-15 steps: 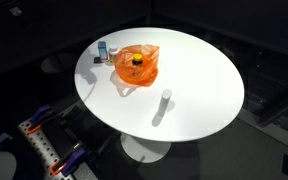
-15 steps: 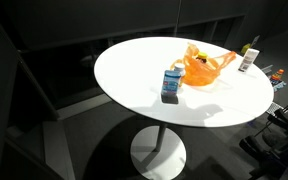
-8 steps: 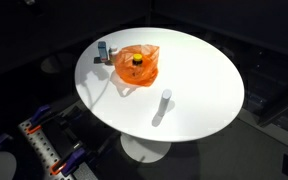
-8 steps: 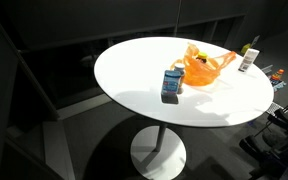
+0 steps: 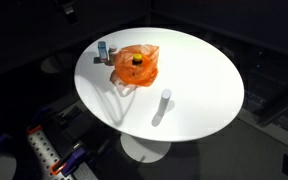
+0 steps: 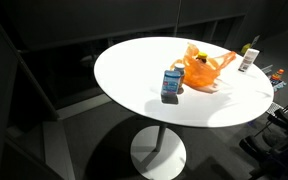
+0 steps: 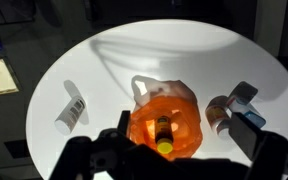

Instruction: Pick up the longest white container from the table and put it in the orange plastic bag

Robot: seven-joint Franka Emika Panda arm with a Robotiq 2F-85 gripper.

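Longest white container (image 5: 165, 99) upright on table (image 5: 204, 70), markings unreadable; orange plastic bag (image 5: 136, 65) under claw (image 7: 164, 140), fingers apart

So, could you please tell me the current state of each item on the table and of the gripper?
longest white container: upright on the table, not gripped
orange plastic bag: mouth open, yellow object inside
small bottles: standing beside the bag
gripper: open, empty, above the bag
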